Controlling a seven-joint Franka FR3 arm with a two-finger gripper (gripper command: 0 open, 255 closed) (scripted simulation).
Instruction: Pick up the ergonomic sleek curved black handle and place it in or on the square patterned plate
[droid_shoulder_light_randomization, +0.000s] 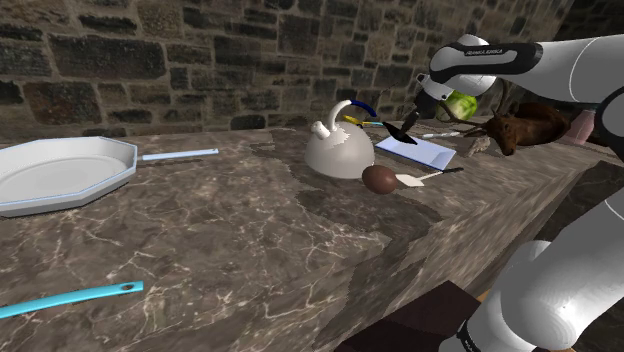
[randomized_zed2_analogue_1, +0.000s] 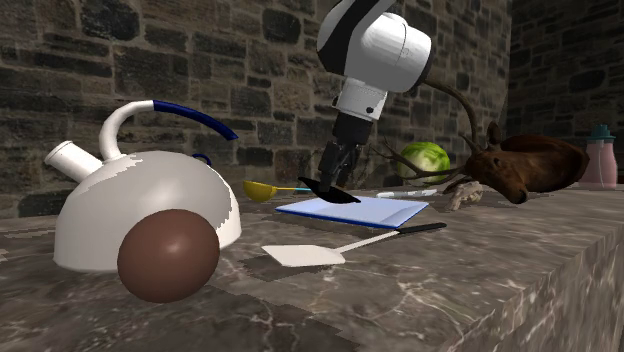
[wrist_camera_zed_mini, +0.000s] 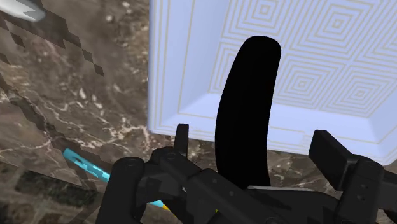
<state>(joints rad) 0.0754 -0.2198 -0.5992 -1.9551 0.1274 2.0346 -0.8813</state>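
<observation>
The hand (wrist_camera_zed_mini: 254, 137) hangs open, fingers apart either side of the curved black handle (wrist_camera_zed_mini: 248, 95), not touching it; the handle lies across the rim of the square patterned plate (wrist_camera_zed_mini: 318, 51); placing looks done; next, I judge, a straight lift clear.

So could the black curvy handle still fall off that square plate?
Maybe. The curved black handle reaches across the rim of the pale blue square patterned plate rather than lying fully inside, so it might tip or slide onto the brown marble counter. The black gripper has its fingers apart on either side of the handle without touching it, so a crooked lift could knock it.
</observation>
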